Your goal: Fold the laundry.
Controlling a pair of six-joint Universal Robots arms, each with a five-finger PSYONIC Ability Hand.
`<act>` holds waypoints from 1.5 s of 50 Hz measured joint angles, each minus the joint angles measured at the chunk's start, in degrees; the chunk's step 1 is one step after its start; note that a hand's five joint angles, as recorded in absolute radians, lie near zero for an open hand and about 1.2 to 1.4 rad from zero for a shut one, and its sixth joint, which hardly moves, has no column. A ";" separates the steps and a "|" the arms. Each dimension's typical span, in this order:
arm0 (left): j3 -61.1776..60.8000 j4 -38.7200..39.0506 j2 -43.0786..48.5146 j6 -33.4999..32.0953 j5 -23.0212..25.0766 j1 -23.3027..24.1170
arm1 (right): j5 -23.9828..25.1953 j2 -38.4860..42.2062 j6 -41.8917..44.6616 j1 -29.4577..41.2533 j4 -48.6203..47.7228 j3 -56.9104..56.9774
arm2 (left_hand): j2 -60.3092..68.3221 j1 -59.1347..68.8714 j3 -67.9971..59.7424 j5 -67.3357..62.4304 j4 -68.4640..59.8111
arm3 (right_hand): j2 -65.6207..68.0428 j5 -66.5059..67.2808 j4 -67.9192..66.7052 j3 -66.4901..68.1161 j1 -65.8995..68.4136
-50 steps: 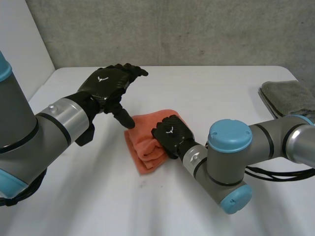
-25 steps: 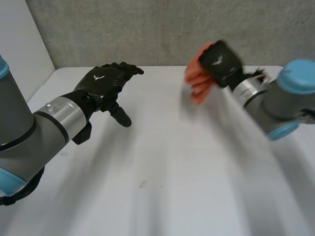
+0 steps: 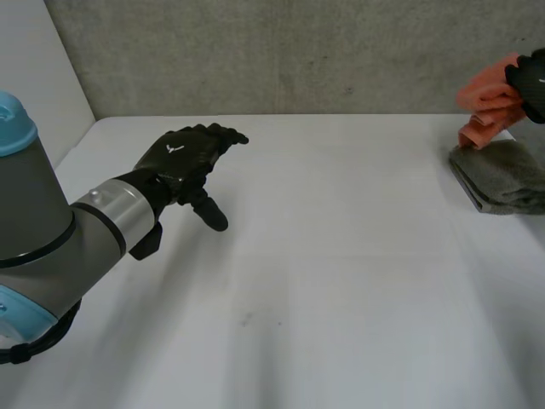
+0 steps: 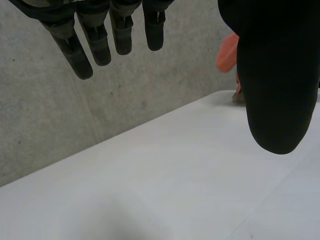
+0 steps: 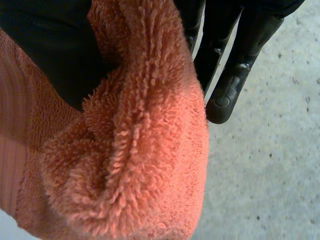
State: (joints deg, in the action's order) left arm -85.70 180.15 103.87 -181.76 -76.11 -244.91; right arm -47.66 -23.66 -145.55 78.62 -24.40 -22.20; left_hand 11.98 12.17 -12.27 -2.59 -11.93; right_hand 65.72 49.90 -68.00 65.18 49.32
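**Orange towel held over the grey one, far R corner**

R hand (image 3: 532,85) is at the far R edge of the table (image 3: 341,273), clamped on the orange towel (image 3: 484,98). In the R wrist view the terry bundle is squeezed between the fingers (image 5: 232,70) on one side and the thumb/palm on the other. The bundle is thick with layers rolled in, so it looks folded. The whole-bundle grip is prob. meant to keep the folds together in the carry.

The towel is clear of the table, hanging just above the grey towel (image 3: 502,175), which lies folded flat by the corner. Judgement: grey one = start of the done stack, and orange goes on top. Needs a flat set-down, since the bunched hold could let the layers slump on release.

L hand (image 3: 180,158) is over the L-centre of the table, well apart from both towels, and holds nothing. Its fingers (image 4: 75,50) are loosely extended, thumb pointing down. It is prob. parked out of the R arm's way. The thumb tip is clear of the table.

Markings: there is a small white emblem (image 3: 174,148) on the back of the L hand, a shape only w/ no letters. No tag, label or print can be read on either towel.
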 measured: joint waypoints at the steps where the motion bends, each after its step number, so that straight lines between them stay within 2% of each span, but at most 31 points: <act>1: 0.00 -0.01 0.23 -0.01 -0.06 0.01 | 0.43 1.29 -0.43 -0.52 -0.07 1.41 | 0.00 0.00 0.00 0.00 0.00 | 0.00 0.00 0.00 0.00 0.00; 9: 0.05 0.03 1.13 -0.07 -0.19 0.04 | 2.44 7.98 -3.97 -2.26 -0.31 8.23 | 0.00 0.00 0.00 0.00 0.00 | 0.00 0.00 0.00 0.00 0.00; 17: 0.09 0.08 1.19 -0.09 -0.19 0.08 | 2.58 8.80 -5.69 -2.24 -0.43 7.64 | 0.00 0.00 0.00 0.00 0.00 | 0.00 0.00 0.00 0.00 0.00; 33: 0.00 -0.04 1.12 0.01 -0.16 0.55 | 3.02 -3.38 -5.21 -6.22 0.62 -13.40 | 0.00 0.00 0.00 0.00 0.00 | 0.00 0.00 0.00 0.60 0.00; 47: -0.12 -0.06 0.98 0.09 -0.09 1.21 | 7.23 -6.48 -3.05 -9.39 3.31 -21.94 | 0.00 0.00 0.00 0.00 0.00 | 0.00 0.00 0.40 1.09 0.00; 51: -0.20 -0.06 0.95 0.09 -0.07 1.30 | 7.47 -7.02 -1.96 -9.73 3.58 -23.23 | 0.00 0.00 0.00 0.00 0.00 | -3.63 -0.30 4.93 -2.74 -0.06; 54: -0.32 -0.06 0.93 0.04 -0.03 1.50 | 7.47 -7.84 -0.24 -10.07 3.86 -25.14 | 0.00 0.00 0.00 0.00 0.00 | -12.85 -5.87 14.76 -12.10 -1.73; 56: -0.34 -0.06 0.93 0.02 -0.02 1.58 | 7.33 -8.04 0.29 -10.13 4.11 -25.73 | 0.00 0.00 0.00 0.00 0.00 | -28.42 -22.04 30.57 -27.86 -17.32; 57: -0.34 -0.06 0.93 0.02 -0.01 1.61 | 7.22 -8.14 0.56 -10.18 4.29 -26.03 | 0.00 0.00 0.00 0.00 0.00 | -28.42 -22.04 30.57 -27.86 -17.32; 58: -0.35 -0.04 0.93 0.02 0.01 1.66 | 7.02 -8.36 1.06 -10.31 4.69 -26.56 | 0.00 0.00 0.00 0.00 0.00 | -44.29 -37.53 45.53 -42.82 -30.14; 59: -0.35 -0.04 0.92 0.01 0.02 1.69 | 6.88 -8.58 1.43 -10.45 5.04 -26.92 | 0.00 0.00 0.00 0.00 0.00 | -48.60 -42.65 50.82 -48.08 -34.32; 62: -0.34 -0.01 0.87 0.01 0.05 1.76 | 6.45 -9.66 2.64 -11.13 6.30 -28.00 | 0.00 0.00 0.00 0.00 0.00 | -53.05 -45.88 54.61 -52.75 -37.50; 71: -0.14 0.03 0.35 0.00 0.09 1.70 | 3.25 -18.55 5.55 -14.37 14.38 -32.25 | 0.00 0.00 0.00 0.00 0.00 | -53.24 -45.94 54.62 -52.96 -37.65; 75: -0.03 0.03 -0.22 0.00 0.09 1.47 | -2.46 -22.76 6.22 -15.74 19.88 -33.12 | 0.00 0.00 0.00 0.00 0.00 | -53.24 -45.94 54.62 -52.96 -37.65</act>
State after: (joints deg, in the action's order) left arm -85.73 180.18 103.65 -181.76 -76.02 -243.44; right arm -50.12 -46.42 -139.34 62.87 -4.52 -55.31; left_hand 11.98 12.17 -12.27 -2.59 -11.93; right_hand 12.48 3.96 -13.38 12.22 11.67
